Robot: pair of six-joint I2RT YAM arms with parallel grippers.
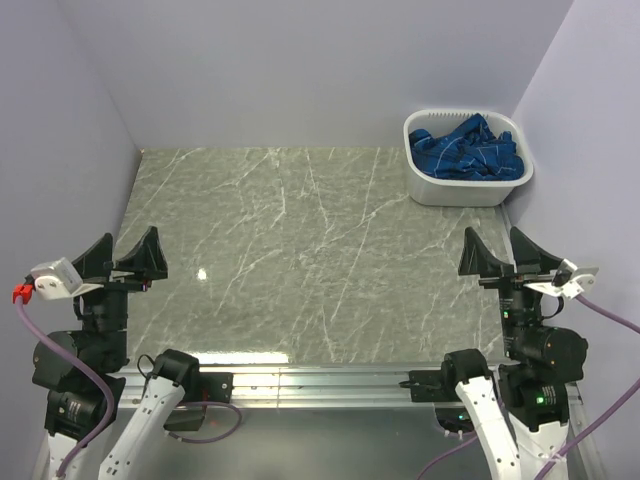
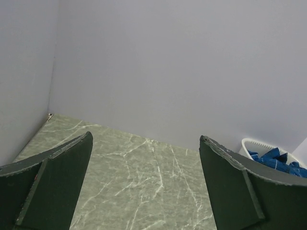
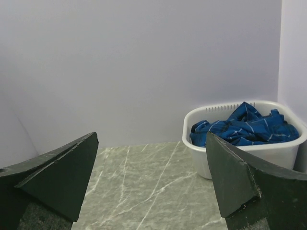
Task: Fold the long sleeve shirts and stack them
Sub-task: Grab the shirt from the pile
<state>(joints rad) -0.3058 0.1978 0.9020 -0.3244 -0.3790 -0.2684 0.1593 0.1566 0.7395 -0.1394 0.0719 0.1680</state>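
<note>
Left gripper (image 1: 128, 246) and right gripper (image 1: 495, 246) have jaws spread wide, far from the blue shirt (image 1: 468, 150) in the basket (image 1: 465, 192).

The left pincer (image 1: 128, 242) and right pincer (image 1: 494, 240) each bore two broad matte-black wedge fingers (image 1: 147, 255), a white camera block (image 1: 55, 277) beside them, a lilac cable (image 1: 615, 313) trailing behind, black motor joints (image 1: 550, 350) and white link shells (image 1: 145, 425) farther back.

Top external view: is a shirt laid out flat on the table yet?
No, the only one in view, the blue plaid shirt, lies bunched inside the white basket at the far right corner of the table.
</note>
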